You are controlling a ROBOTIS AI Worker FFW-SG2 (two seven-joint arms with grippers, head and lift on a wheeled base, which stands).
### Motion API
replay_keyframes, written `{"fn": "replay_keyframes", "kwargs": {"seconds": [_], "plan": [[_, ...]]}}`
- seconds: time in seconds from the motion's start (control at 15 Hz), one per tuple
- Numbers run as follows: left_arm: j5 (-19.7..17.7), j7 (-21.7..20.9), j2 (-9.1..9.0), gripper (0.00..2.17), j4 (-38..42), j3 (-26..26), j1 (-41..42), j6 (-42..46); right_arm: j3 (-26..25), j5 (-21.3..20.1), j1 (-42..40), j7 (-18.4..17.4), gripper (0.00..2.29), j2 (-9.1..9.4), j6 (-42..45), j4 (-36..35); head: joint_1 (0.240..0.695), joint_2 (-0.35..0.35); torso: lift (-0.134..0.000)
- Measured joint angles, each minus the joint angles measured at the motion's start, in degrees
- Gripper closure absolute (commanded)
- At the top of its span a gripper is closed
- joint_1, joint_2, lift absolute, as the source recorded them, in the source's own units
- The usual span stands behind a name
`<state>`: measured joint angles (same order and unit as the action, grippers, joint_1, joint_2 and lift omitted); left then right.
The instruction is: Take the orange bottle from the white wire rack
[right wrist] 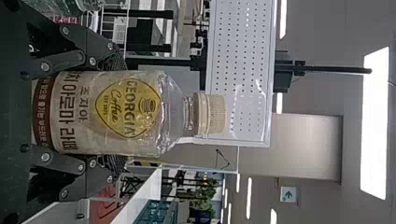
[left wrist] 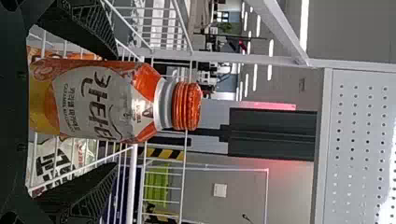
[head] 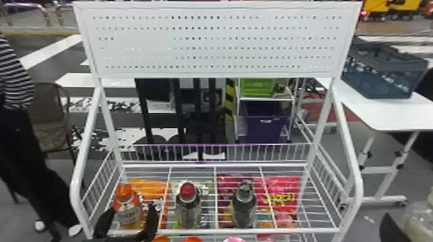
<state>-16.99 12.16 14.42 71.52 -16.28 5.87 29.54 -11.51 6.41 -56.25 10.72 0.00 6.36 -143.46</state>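
Orange bottle with ribbed orange cap and pale, glossy wrap (head: 130,214) upright at the left front of the white wire rack (head: 225,230), between the black fingers of the left gripper (head: 132,208). Fingers parted, with gaps on both sides of the bottle in the left wrist view. Fingers of the right gripper (head: 397,222) closed around a clear, rounded plastic bottle with cream cap and yellow diamond label (right wrist: 107,114), off the rack's right side. In the way near the left gripper: the rack's thin front rim, a smooth white tubular side rail (head: 75,180), and, just beside the inner finger, a greyish bottle with red cap (head: 188,209). Farther right, a dark bottle with dark cap (head: 244,207). Visible through the straight wires, crinkled shiny packets: orange (head: 146,186), pale green (head: 206,186), red (head: 282,186). Above, a flat white panel punched with rows of small round holes (head: 209,41). Beyond, a bright green bin (head: 257,87) above a deep purple bin (head: 265,127); to the right, a blue-grey slatted plastic crate (head: 380,75) on a smooth white desk (head: 386,112).
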Motion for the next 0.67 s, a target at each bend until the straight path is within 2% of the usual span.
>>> {"fn": "replay_keyframes", "kwargs": {"seconds": [0.07, 0.2, 0.27, 0.53, 0.67], "plan": [[0.0, 0.2, -0.01, 0.33, -0.5, -0.2, -0.7, -0.3, -0.1, 0.1, -0.1, 0.0, 1.10, 0.00, 0.1, 0.0, 0.499, 0.000, 0.000], [0.2, 1.1, -0.02, 1.41, -1.2, -0.2, -1.4, -0.4, -0.7, 0.9, -0.3, 0.1, 1.10, 0.00, 0.2, -0.1, 0.499, 0.000, 0.000], [0.3, 2.0, -0.02, 1.86, -1.4, -0.2, -1.5, -0.3, -0.9, 1.2, -0.4, 0.2, 1.10, 0.00, 0.3, -0.2, 0.499, 0.000, 0.000], [1.0, 5.3, 0.02, 1.92, -0.2, -0.4, -1.3, -0.1, -1.2, 1.4, -0.6, 0.2, 1.10, 0.00, 0.7, -0.3, 0.499, 0.000, 0.000], [2.3, 6.6, 0.41, 1.92, 3.7, -0.4, 0.6, -0.6, -1.2, 1.4, -0.5, 0.2, 1.10, 0.00, 0.7, -0.4, 0.499, 0.000, 0.000]]}}
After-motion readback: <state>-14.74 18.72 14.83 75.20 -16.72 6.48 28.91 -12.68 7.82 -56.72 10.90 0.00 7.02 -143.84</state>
